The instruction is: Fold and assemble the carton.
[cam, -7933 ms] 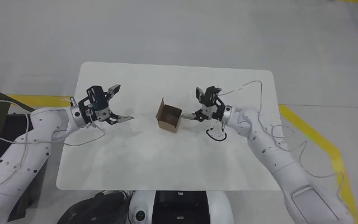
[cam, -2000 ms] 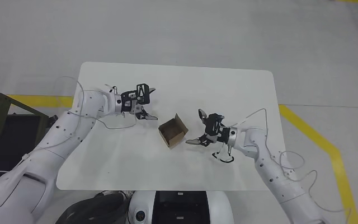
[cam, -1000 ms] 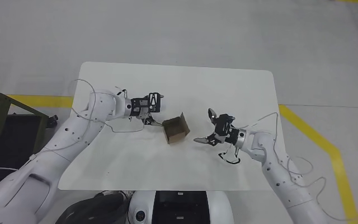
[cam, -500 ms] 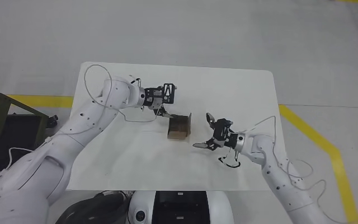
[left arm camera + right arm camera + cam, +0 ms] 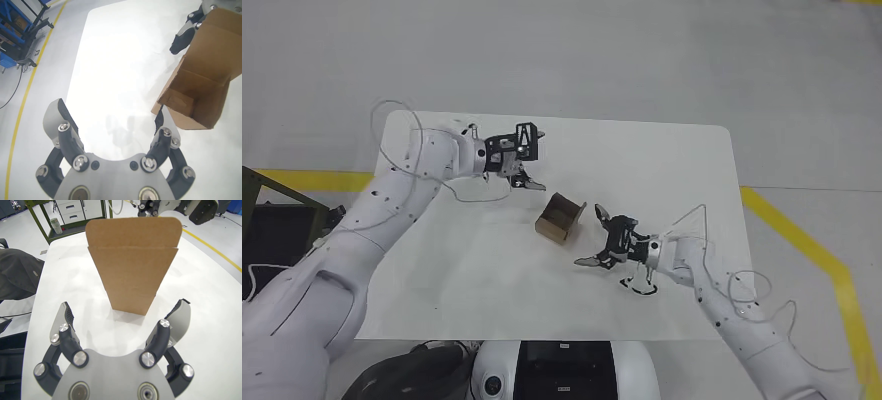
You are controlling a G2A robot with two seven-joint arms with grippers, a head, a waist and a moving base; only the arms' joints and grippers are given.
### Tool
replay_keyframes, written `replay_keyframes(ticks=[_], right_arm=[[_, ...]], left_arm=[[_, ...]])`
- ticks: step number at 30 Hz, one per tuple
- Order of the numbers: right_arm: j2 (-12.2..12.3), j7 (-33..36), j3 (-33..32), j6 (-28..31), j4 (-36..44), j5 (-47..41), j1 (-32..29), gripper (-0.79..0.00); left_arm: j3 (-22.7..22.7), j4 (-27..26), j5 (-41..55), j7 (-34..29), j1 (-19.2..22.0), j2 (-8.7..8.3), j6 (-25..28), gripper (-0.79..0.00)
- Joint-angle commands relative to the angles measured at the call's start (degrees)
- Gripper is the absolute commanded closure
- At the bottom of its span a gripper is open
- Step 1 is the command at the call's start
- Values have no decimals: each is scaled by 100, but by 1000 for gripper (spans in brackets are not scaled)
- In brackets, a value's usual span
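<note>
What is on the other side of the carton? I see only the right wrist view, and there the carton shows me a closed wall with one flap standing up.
Observer: In the left wrist view the carton is open on the side away from you, and inside I see only bare cardboard.
Operator: And how is the left gripper? The edge of the picture hides most of it from me.
Observer: The left gripper is open and holds nothing. One fingertip is close by a corner of the carton's open rim; I cannot tell whether it touches.
</note>
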State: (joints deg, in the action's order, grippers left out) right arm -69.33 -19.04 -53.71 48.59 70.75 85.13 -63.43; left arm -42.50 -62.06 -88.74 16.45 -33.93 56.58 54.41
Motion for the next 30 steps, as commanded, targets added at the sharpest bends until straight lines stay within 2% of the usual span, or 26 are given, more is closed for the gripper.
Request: replay_keyframes(ticks=[1, 7, 13, 22, 30], right_arm=[[-66, -238, 179, -167, -172, 12, 99, -785], [-241, -612, 572, -702, -570, 54, 279, -785], [-386, -856, 806, -972, -1012, -23, 478, -785], [-598, -1089, 1071, -1335, -1605, -188, 682, -785], [-803, -1197, 1355, -1410, -1992, -244, 867, -785]], left_arm=[[-339, -294, 27, 53, -285, -174, 49, -785], [-1332, -1209, 242, -95, -1187, -595, 75, -785], [-2108, -1866, 542, -374, -1930, -844, 94, -785], [-2651, -2421, 753, -650, -2550, -986, 77, -785], [-2733, -2355, 918, -763, -2622, -989, 124, -785]])
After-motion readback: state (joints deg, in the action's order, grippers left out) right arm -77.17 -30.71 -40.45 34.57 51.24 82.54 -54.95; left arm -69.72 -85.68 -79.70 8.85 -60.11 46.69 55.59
